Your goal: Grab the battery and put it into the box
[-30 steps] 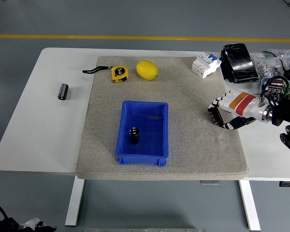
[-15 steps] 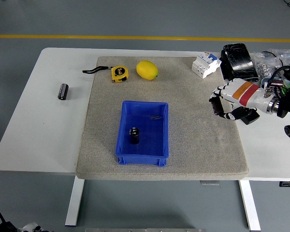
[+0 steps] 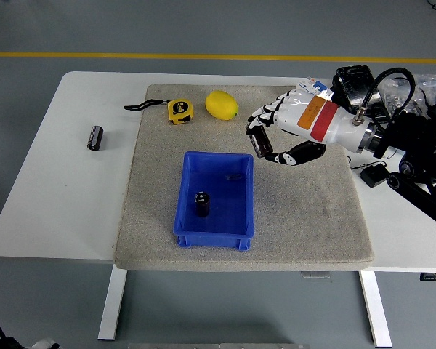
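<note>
A blue box (image 3: 215, 195) stands on the grey mat, with one dark battery (image 3: 202, 203) upright inside it. A second dark battery (image 3: 94, 137) lies on the bare white table at the far left. My right hand (image 3: 270, 137) reaches in from the right and hovers over the mat, just above and right of the box's far right corner. Its fingers are spread and curved and hold a dark battery. The left arm is just in view at the bottom left corner.
A yellow tape measure (image 3: 178, 110) and a yellow lemon (image 3: 221, 105) lie at the mat's (image 3: 298, 218) far edge. A white breaker block (image 3: 312, 90), a black case (image 3: 356, 81) and cables lie at the back right.
My right hand has moved left and up over the mat, from the mat's right edge to near the box's far right corner. The other batteries and box have not moved.
</note>
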Controlling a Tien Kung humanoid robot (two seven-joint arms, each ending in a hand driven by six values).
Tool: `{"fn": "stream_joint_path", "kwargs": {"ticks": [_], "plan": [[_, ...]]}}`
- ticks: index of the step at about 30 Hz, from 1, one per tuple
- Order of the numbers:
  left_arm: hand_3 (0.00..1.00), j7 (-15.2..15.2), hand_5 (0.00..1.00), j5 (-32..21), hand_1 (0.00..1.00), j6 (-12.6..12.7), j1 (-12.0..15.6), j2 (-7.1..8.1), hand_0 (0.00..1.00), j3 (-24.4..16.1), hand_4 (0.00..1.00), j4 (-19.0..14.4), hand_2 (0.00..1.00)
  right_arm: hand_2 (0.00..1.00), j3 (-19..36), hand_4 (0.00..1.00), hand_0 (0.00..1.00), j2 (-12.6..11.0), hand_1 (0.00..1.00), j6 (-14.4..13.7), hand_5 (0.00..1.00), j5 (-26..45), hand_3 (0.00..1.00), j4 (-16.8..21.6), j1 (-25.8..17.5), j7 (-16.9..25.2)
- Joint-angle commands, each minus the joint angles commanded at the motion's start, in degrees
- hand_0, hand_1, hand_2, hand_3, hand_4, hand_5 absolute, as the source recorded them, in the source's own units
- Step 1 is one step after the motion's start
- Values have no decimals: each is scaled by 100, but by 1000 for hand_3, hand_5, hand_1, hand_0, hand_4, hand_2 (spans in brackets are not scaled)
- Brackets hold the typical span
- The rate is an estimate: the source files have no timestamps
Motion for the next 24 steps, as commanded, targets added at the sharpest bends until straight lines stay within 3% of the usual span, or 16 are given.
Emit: {"fn": "stream_joint_path", "kwargs": {"ticks": [3,4,9,10,14,15,24], "plan": [[570,11,532,-29,734,-10,-4,-1,753,28,608,-14,768,566,-179,560,474,193,517,197,105,-86,547,302,109,-128],[570,14,532,-43,733,-10,-7,-2,754,34,608,-18,768,659,-220,626,522,247,564,316,151,-164,584,352,139,-177],[570,24,532,-135,733,-4,-36,1,754,80,608,-39,768,659,-398,626,522,509,564,864,151,-630,584,306,269,-468],[570,26,534,-146,731,-3,-46,2,755,85,608,-42,767,771,-405,768,625,548,670,926,211,-711,846,252,280,-523],[570,32,534,-183,731,2,-72,18,755,102,608,-59,767,771,-402,768,625,559,670,1003,211,-822,846,114,275,-623],[570,35,536,-191,729,3,-74,21,756,113,608,-66,767,836,-401,772,656,546,697,1007,166,-823,956,90,269,-634],[570,67,535,-205,730,-28,-43,21,755,157,607,-95,768,849,-360,787,671,449,704,974,162,-823,965,-88,230,-638]]}}
